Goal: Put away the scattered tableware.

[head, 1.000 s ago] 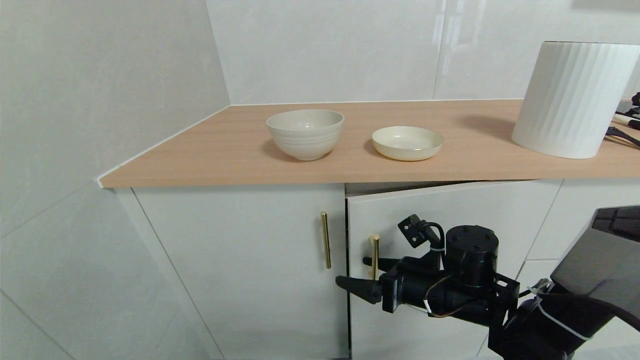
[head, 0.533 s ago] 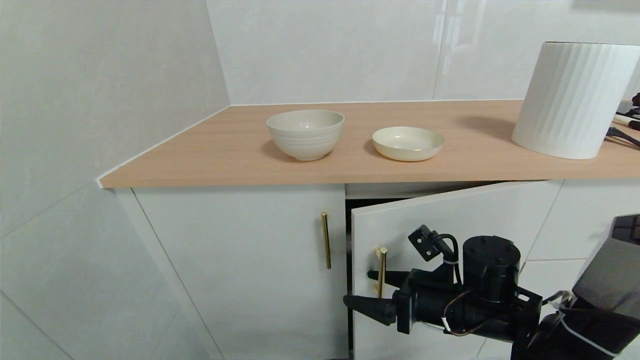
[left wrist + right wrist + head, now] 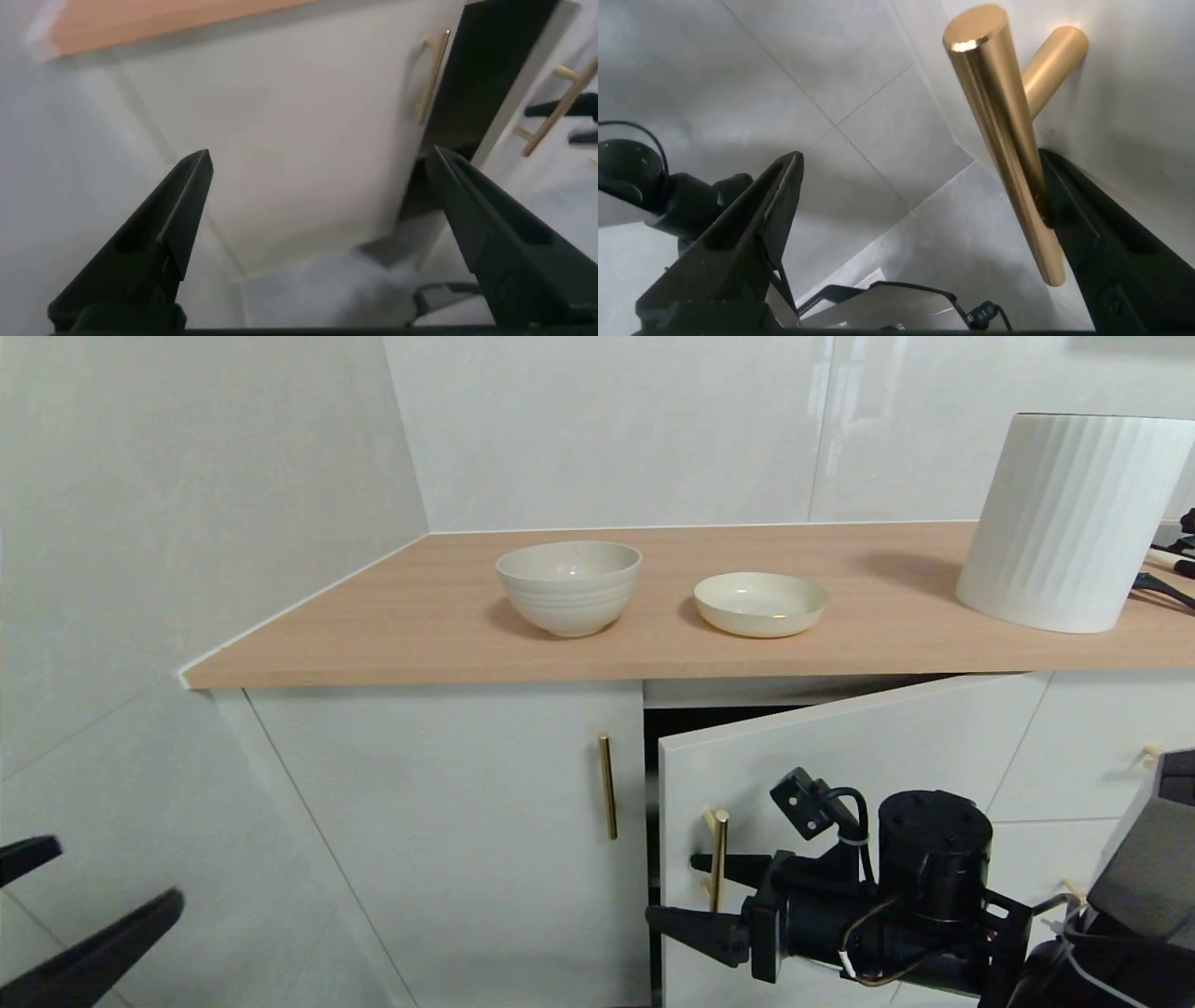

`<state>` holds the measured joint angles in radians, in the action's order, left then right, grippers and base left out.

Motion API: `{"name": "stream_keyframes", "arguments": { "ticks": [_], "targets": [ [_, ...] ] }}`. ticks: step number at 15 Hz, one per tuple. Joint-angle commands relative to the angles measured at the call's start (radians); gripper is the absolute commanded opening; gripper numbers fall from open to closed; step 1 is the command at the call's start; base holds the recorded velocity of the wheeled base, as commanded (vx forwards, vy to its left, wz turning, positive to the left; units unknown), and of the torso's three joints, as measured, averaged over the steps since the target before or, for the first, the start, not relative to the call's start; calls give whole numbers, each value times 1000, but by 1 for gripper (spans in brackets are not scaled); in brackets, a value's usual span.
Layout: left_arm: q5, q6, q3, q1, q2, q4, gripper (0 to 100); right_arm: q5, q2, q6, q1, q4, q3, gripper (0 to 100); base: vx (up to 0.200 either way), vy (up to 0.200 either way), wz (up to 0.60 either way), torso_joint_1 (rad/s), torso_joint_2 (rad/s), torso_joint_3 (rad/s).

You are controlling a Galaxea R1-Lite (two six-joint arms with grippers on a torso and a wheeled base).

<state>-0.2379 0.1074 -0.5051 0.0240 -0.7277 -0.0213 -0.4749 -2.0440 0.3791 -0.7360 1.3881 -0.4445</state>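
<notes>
A deep cream bowl [image 3: 569,586] and a shallow cream dish [image 3: 760,603] stand side by side on the wooden countertop [image 3: 392,635]. Below them the right cabinet door [image 3: 840,747] hangs ajar, with a dark gap at its left edge. My right gripper [image 3: 672,889] is open, its fingers on either side of the door's brass handle [image 3: 719,859]. Up close, the handle [image 3: 1004,140] stands between the spread fingers of the right gripper [image 3: 920,163]. My left gripper [image 3: 119,870] is open and empty, low and left by the tiled wall. The left gripper [image 3: 318,157] faces the shut left door [image 3: 280,121].
A tall white ribbed container [image 3: 1069,523] stands on the counter's right side, with dark utensils [image 3: 1167,574] behind it. The left door carries its own brass handle [image 3: 608,798]. Tiled walls close the left side and the back.
The right door has swung further open, and my right gripper has come back with its handle. My left gripper has entered the head view at lower left.
</notes>
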Motion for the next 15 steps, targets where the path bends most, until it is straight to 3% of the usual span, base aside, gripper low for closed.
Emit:
{"name": "stream_keyframes", "arguments": {
  "ticks": [1,2,3,5,7,9,12,13,14,15],
  "targets": [
    [-17,-3,-128,137,-450,-115,100,-4,-1,0,-10,9,16,100,0,0,0,0,0,0],
    [-17,-3,-127,162,-480,-135,100,-4,-1,0,-11,14,20,100,0,0,0,0,0,0],
    [-17,-8,-122,243,-564,-193,0,-4,-4,0,-13,17,26,100,0,0,0,0,0,0],
    [-17,-17,-122,327,-656,-272,0,-4,-1,-2,-17,19,32,100,0,0,0,0,0,0],
    [-17,-17,-122,430,-783,-433,0,-4,2,0,-17,48,52,100,0,0,0,0,0,0],
    [-17,-58,-116,508,-923,-625,0,-5,-7,1,-17,66,59,100,0,0,0,0,0,0],
    [-17,-135,-55,597,-1110,-968,0,-4,-8,4,-19,68,59,100,0,0,0,0,0,0],
    [-17,-153,-15,623,-1182,-1128,0,-4,-8,6,-19,68,59,100,0,0,0,0,0,0],
    [-14,-160,17,633,-1302,-1346,0,-4,-8,7,-25,68,59,100,0,0,0,0,0,0],
    [-9,-161,19,633,-1354,-1438,0,-4,-8,7,-26,68,59,100,0,0,0,0,0,0]
  ]
}}
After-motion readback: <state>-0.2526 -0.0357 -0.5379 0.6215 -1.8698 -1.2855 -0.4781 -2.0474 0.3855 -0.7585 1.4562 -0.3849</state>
